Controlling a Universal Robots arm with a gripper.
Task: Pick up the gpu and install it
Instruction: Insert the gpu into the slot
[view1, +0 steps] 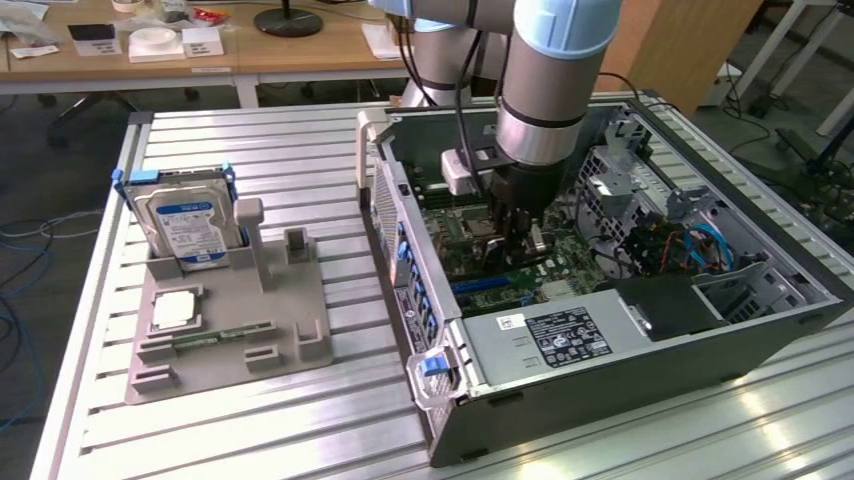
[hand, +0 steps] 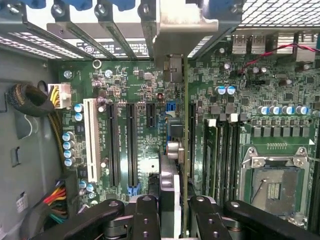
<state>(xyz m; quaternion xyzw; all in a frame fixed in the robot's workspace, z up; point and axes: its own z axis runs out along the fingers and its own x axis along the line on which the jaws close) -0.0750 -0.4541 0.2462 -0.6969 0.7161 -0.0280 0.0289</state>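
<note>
Gripping the gpu (hand: 185, 150) edge-on between its fingers, the gripper (hand: 172, 210) stood partly closed; the card hung over the motherboard (hand: 145, 165) inside the computer case (view1: 747, 330).

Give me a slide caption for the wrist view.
Pincer holding the gpu edge-on above the motherboard, its metal bracket at the case's rear slots.

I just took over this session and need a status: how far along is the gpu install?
Pickup looks done: the gripper is shut on the gpu, held edge-on inside the open computer case. In hand: the card stands over the motherboard, its bracket at the rear slots. Whether it is seated, I cannot tell.
</note>
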